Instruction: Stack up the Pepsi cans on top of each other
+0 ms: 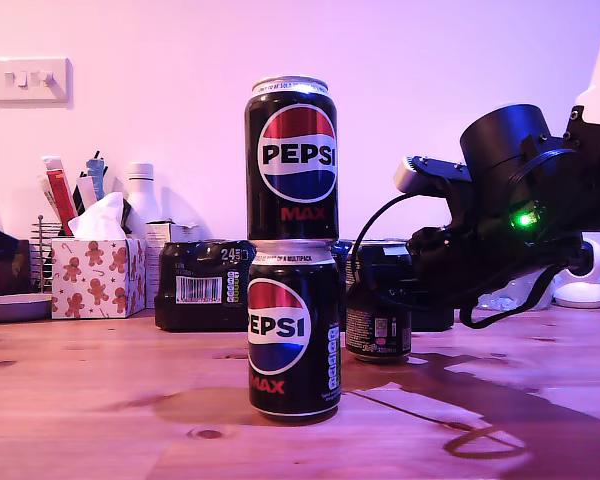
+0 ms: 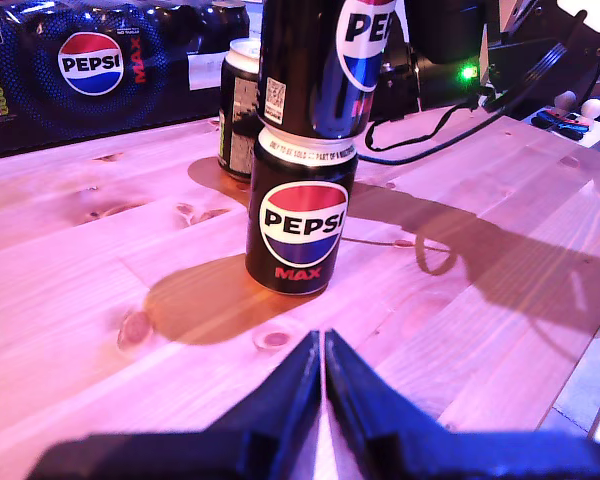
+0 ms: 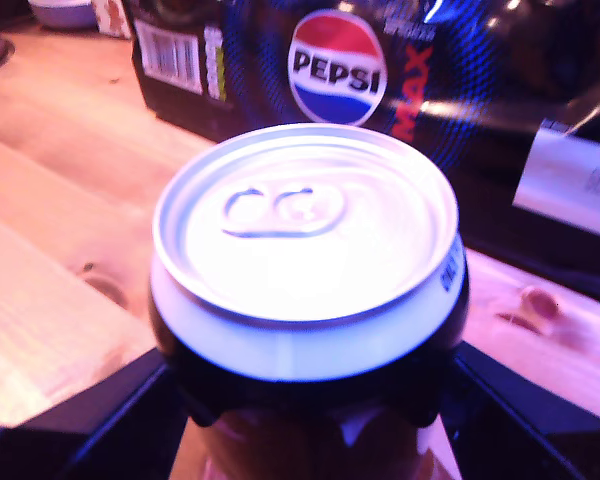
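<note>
Two Pepsi cans stand stacked on the wooden table (image 1: pixel 100 400): the lower can (image 1: pixel 293 335) (image 2: pixel 300 215) carries the upper can (image 1: pixel 291 160) (image 2: pixel 315 70) upright on its rim. A third Pepsi can (image 1: pixel 378 325) (image 2: pixel 237 110) (image 3: pixel 300 230) stands on the table behind the stack, toward the exterior view's right. My second gripper (image 3: pixel 310 400) reaches in from the exterior view's right, and its fingers (image 3: pixel 130 420) press both sides of this can below the rim. My first gripper (image 2: pixel 323 350) is shut on nothing, low over the table a short way in front of the stack.
A shrink-wrapped black multipack (image 1: pixel 202 285) (image 2: pixel 80 70) (image 3: pixel 380 70) lies behind the cans. A tissue box (image 1: pixel 95 275) and a bowl (image 1: pixel 15 305) stand at the exterior view's left. A cable (image 2: pixel 430 250) loops over the table beside the stack.
</note>
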